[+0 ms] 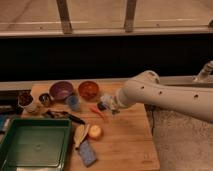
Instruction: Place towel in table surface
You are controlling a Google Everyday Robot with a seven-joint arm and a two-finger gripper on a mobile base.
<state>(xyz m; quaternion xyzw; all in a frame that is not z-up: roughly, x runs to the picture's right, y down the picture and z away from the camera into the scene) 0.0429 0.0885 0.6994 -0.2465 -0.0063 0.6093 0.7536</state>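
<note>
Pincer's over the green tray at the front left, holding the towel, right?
Wrong place. The camera view shows the pincer shut on the towel above the table surface, just right of the orange bowl. The green tray sits apart at the front left.

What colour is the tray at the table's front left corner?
Green, clearest in the camera view; the gripper is beyond it.

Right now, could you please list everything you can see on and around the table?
table: one, light-brown wood, centre.
tray: one, green, front left.
purple bowl: one, back of table.
orange bowl: one, beside the purple bowl.
blue cup: one, in front of the bowls.
sponge: one, blue, front, right of the tray.
towel: one, pale grey-blue, at the gripper.
arm: one, white, from the right.
gripper: one, shut, above mid-table.
</note>
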